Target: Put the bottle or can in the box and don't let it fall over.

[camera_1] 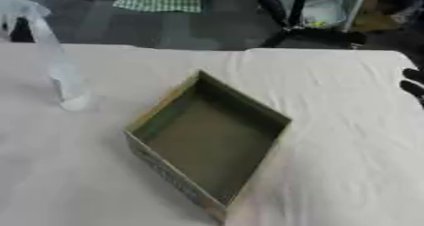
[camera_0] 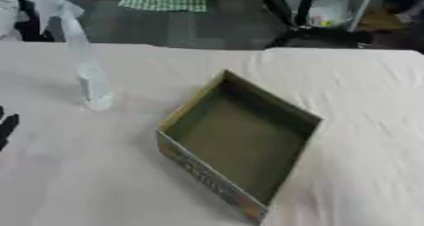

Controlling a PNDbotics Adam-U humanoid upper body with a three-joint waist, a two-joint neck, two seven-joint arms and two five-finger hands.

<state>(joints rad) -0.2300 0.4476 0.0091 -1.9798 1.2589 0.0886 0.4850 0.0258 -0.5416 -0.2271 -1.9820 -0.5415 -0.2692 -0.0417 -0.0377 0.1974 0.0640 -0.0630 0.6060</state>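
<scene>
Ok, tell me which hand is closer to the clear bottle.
Left. The left hand shows at the left edge, just below-left of the clear bottle; the right hand is at the far right edge, beyond the box.

One bottle point(camera_0: 92, 85), one box point(camera_0: 240, 140)

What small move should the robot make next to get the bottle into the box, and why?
Probably reach the left hand right and forward to the bottle. The bottle stands on the cloth, left of the box and apart from it. The box is empty, and no hand holds anything; the right hand shows only at the right edge.
</scene>
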